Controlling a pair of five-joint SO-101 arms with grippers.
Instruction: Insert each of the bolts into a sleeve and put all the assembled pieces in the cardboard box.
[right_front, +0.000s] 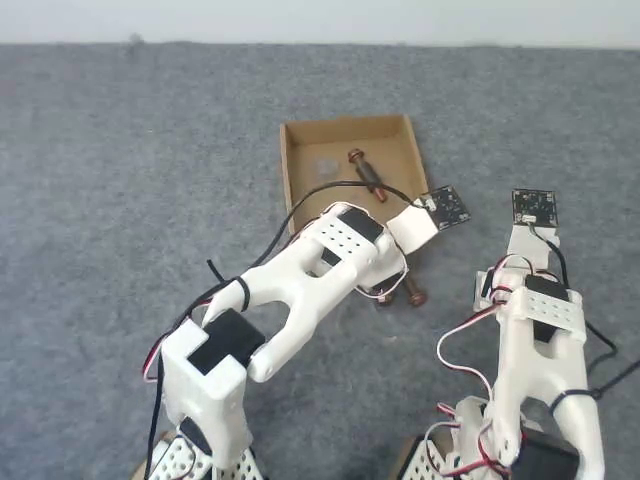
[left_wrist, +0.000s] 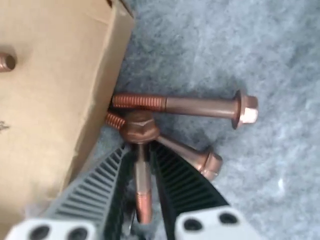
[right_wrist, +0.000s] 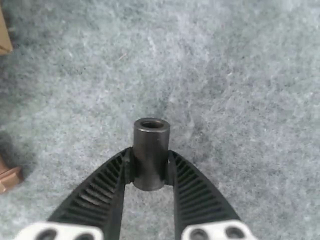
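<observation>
Left gripper (left_wrist: 140, 152): my ribbed fingers (left_wrist: 182, 187) are closed almost fully, leaving only a narrow gap, and they pinch a bolt by its shank.
Held bolt (left_wrist: 141, 172): runs along my fingers, with the hex head just past the tips and the threaded end back toward my wrist.
Loose bolts: two lie on the grey carpet (right_wrist: 240, 75) just beside the box wall. These are the upper loose bolt (left_wrist: 200, 106) and the lower loose bolt (left_wrist: 192, 156). Their threaded ends point at the box and their heads fan apart.
Contact: the held bolt's head sits over those threaded ends. I cannot tell whether it touches them.
Cardboard box (right_front: 285, 170): open-topped, on the carpet ahead of my left arm (right_front: 330, 250).
Assembled piece (right_front: 366, 175): a bolt that looks to be in a dark sleeve, lying on the box floor.
Right gripper (right_wrist: 149, 156): fingers parted only as wide as the part and clamped on both its sides.
Sleeve (right_wrist: 150, 150): black, standing up between my fingertips, open bore toward the wrist camera. I cannot tell whether its far end touches the carpet.
Right arm (right_front: 540, 320): to the right of the loose bolts, apart from the box.
</observation>
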